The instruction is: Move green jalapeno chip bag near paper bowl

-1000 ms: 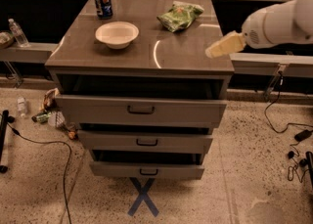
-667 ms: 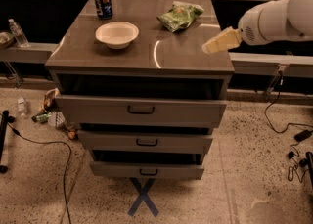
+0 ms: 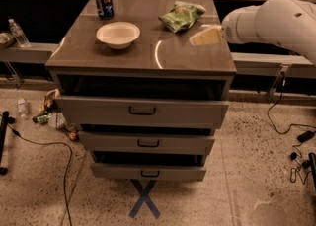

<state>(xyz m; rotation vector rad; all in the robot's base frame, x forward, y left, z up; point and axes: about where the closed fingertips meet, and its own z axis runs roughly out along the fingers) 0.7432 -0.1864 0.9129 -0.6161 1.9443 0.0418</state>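
Just 1 bag (image 3: 181,16), 1 bowl (image 3: 105,30); gripper (image 3: 206,36) nr bag.

My gripper (image 3: 205,36) over the cabinet top (image 3: 168,55) near its right edge, green jalapeno chip bag (image 3: 181,16) just behind-left of it, open surface between bag and paper bowl (image 3: 118,34), blue soda can (image 3: 103,1) standing behind the bowl, I see free room along the front.

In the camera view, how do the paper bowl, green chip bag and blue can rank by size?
Paper bowl and green chip bag: alike, no ranking.
Blue can: smallest, though farthest back.
The end effector is by the bag, at the right edge of the cabinet.
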